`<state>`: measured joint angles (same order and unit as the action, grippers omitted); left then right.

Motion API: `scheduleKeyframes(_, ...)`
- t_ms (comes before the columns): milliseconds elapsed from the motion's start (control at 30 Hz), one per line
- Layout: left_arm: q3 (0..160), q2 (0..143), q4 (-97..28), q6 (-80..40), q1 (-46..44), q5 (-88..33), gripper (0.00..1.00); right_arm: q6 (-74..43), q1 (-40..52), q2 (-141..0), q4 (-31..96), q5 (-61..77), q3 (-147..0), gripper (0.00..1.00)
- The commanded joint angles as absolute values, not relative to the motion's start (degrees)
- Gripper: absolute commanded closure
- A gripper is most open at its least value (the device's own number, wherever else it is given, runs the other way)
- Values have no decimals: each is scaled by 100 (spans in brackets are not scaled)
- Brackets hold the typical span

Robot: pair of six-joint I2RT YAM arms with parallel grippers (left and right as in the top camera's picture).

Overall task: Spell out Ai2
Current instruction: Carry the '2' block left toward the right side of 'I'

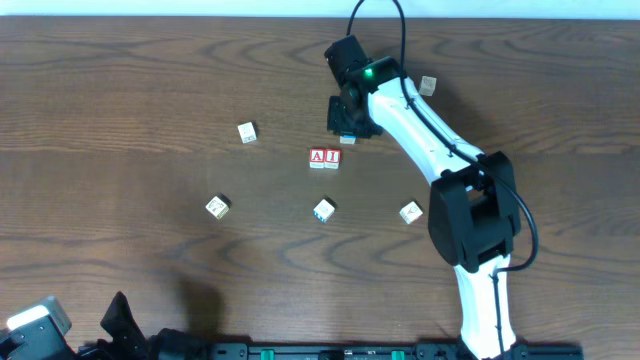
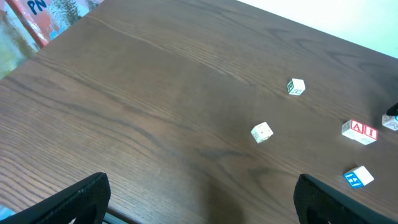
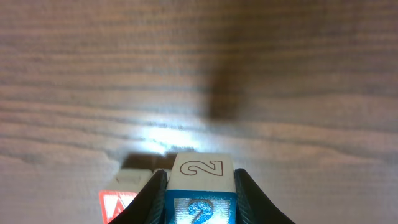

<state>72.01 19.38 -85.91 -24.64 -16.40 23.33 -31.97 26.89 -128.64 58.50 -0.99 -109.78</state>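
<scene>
- Table (image 1: 120, 80): dark brown, streaky wood grain.
- A block (image 1: 317, 157) and I block (image 1: 332, 157): red faces, white edges, white letters.
- 2 block (image 3: 201, 208): pale face, blue numeral; cream top, dark outlined 2.
- Right arm (image 1: 415, 125): white, black joints, green light glowing.
- Stray cube (image 1: 323, 209): whitish, blue marks.

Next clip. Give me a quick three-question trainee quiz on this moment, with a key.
1. True or false: the right gripper is shut on the 2 block.
2. The A block and I block are: A) side by side, B) stacked, C) far apart?
3. Fill in: the left gripper is ___, holding nothing.
Key: 1 true; 2 A; 3 open.
</scene>
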Motion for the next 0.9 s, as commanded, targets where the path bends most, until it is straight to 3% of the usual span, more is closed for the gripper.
scheduleKeyframes(0,7210,1909,-8597,-2488,-1660,2412,5,-3122,2733,-12914,5981,-106,-11087,92)
scheduleKeyframes(867,7210,1909,-8597,-2488,-1660,2412,5,-3120,2891,-13233,6219,-67,-11087,89)
